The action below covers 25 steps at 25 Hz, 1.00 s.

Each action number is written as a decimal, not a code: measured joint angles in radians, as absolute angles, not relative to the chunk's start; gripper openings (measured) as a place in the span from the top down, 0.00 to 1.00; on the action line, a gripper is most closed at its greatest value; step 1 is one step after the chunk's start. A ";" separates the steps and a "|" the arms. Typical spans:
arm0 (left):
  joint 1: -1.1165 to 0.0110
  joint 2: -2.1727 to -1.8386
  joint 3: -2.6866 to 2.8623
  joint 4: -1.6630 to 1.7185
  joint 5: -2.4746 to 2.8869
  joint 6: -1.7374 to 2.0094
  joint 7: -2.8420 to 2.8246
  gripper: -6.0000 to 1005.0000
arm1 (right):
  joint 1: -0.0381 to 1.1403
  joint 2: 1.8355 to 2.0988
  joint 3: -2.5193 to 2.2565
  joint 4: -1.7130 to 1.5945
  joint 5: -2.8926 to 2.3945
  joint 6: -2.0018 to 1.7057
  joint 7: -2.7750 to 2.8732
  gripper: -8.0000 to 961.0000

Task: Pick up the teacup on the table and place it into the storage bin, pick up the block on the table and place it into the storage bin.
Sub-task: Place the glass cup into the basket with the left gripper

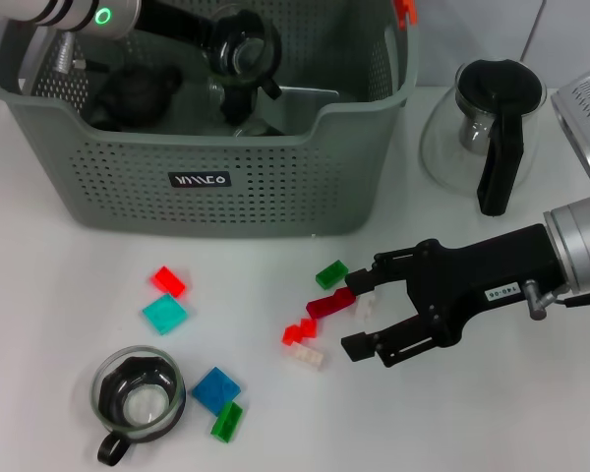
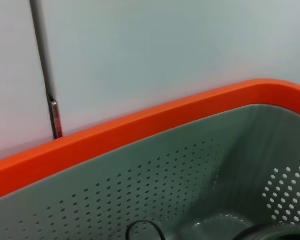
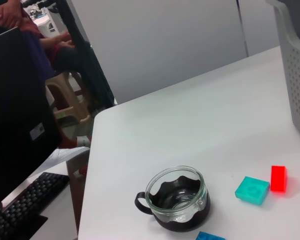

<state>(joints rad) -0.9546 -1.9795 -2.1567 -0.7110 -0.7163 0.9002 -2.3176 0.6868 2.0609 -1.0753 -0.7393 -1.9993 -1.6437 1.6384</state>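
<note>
The grey-green storage bin (image 1: 206, 187) stands at the back left; its wall also shows in the right wrist view (image 3: 296, 75). My left arm (image 1: 238, 47) reaches down into the bin, and the left wrist view shows the orange rim (image 2: 140, 125) and perforated inner wall. A glass teacup (image 1: 138, 393) with a black handle sits on the table at the front left, also seen as the teacup (image 3: 176, 199). My right gripper (image 1: 359, 315) is open and low over the table. A red block (image 1: 329, 302) lies just off its fingertips, with a clear block (image 1: 366, 307) between the fingers.
Loose blocks lie around: red (image 1: 167, 281), teal (image 1: 164, 314), blue (image 1: 215, 389), green (image 1: 226, 422), green (image 1: 330, 273), small red (image 1: 297, 331), white (image 1: 305, 356). A glass pitcher (image 1: 482, 128) with a black handle stands at the back right. Dark things lie in the bin.
</note>
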 joint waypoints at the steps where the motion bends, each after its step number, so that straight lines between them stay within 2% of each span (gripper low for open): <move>1: -0.955 -1.979 -2.156 -0.711 -0.716 0.901 -2.318 0.95 | 0.687 2.061 -1.075 -0.739 -1.999 -1.644 1.638 0.05; 25: -0.953 -1.982 -2.152 -0.718 -0.715 0.931 -2.327 0.95 | 0.684 2.062 -1.076 -0.739 -2.000 -1.643 1.635 0.05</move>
<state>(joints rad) -0.9527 -1.9819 -2.1520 -0.7179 -0.7149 0.9307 -2.3270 0.6841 2.0617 -1.0760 -0.7393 -2.0003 -1.6428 1.6352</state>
